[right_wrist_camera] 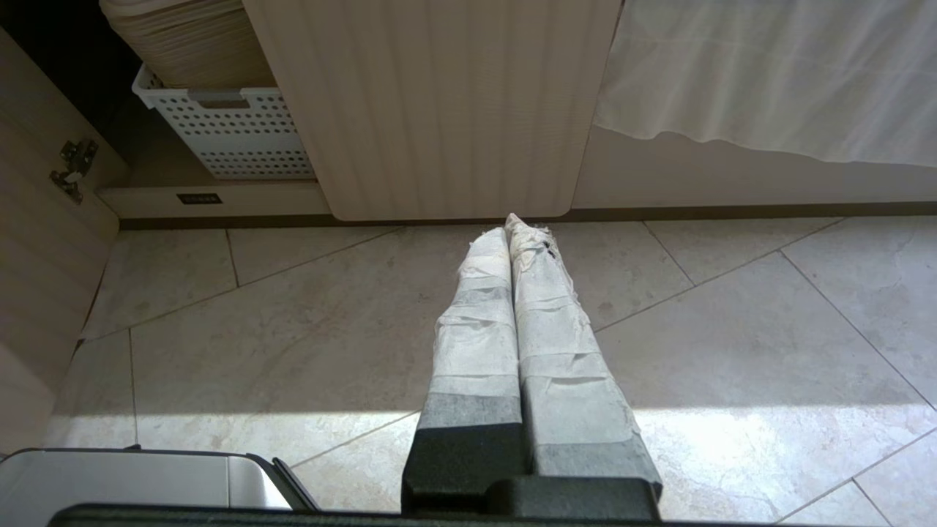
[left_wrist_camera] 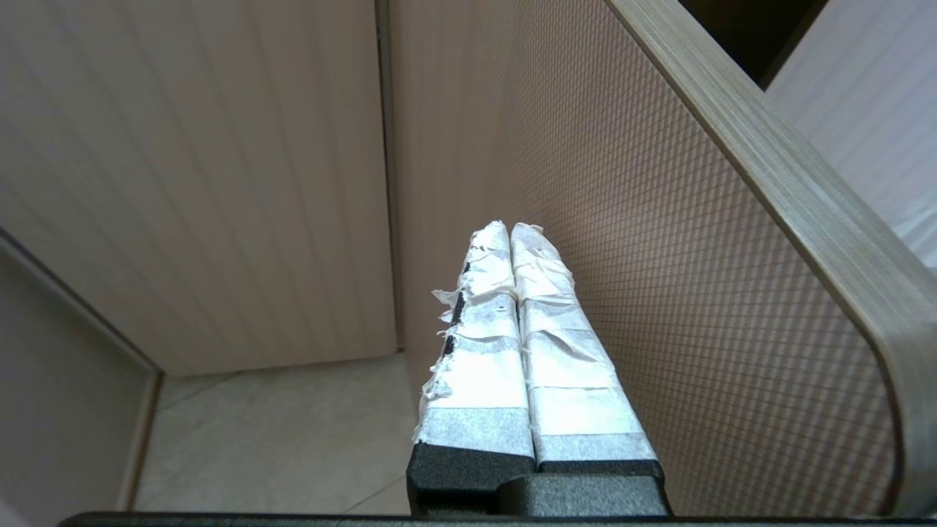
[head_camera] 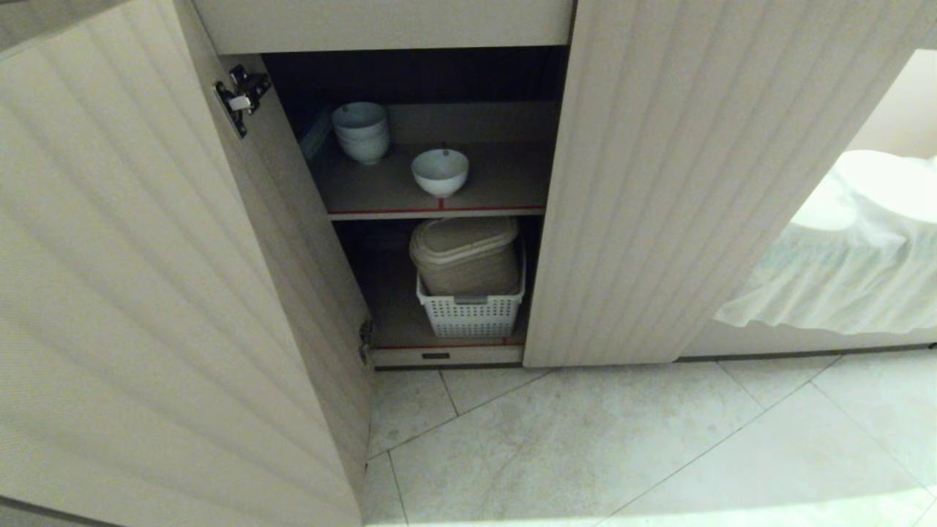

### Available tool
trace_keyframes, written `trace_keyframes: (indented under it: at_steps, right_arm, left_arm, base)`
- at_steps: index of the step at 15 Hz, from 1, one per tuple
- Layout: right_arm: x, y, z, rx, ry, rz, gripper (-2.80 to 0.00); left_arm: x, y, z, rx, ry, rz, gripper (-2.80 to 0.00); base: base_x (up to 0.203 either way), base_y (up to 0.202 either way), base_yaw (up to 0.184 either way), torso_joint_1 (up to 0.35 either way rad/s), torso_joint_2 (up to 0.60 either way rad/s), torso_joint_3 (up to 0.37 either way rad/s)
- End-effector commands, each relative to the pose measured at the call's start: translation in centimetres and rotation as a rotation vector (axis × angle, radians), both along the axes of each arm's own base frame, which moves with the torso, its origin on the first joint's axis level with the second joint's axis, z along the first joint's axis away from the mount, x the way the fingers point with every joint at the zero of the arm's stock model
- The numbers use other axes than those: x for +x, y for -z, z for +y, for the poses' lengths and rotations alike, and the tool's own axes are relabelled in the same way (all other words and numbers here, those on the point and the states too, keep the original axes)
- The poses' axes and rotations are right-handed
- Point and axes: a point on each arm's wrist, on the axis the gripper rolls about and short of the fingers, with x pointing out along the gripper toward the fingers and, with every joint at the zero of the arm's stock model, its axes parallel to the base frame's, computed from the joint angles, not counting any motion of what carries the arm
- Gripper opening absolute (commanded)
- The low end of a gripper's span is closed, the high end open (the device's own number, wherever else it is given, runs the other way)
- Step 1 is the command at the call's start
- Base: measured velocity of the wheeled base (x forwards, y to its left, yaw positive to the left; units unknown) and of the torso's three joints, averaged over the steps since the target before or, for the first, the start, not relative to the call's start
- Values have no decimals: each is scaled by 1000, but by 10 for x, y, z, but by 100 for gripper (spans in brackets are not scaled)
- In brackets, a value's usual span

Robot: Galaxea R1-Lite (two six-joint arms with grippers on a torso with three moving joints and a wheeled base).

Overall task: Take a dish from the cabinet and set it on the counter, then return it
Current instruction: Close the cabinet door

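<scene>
White bowl (head_camera: 440, 172) upper centre, near stack of bowls on upper shelf (head_camera: 505, 187) of open cabinet (head_camera: 681, 183). Left hand (left_wrist_camera: 510, 228) pressed together beside door (left_wrist_camera: 659, 219); right hand (right_wrist_camera: 516, 223) together over floor (right_wrist_camera: 293, 307).

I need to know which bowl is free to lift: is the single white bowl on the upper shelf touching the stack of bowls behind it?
Apart. The head view shows bare shelf between the single bowl and the stack of bowls.
</scene>
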Motion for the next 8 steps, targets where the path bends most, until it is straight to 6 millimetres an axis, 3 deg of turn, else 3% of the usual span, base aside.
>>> trace_keyframes:
  at_steps: [1, 8]
  right_arm:
    - [0, 0, 0, 0, -1, 0, -280]
    - [0, 0, 0, 0, -2, 0, -280]
  left_arm:
    - [1, -1, -11, 35, -23, 4, -280]
    - [2, 1, -25, 89, -24, 9, -280]
  base:
    - [0, 0, 0, 0, 0, 0]
    - [0, 0, 0, 0, 0, 0]
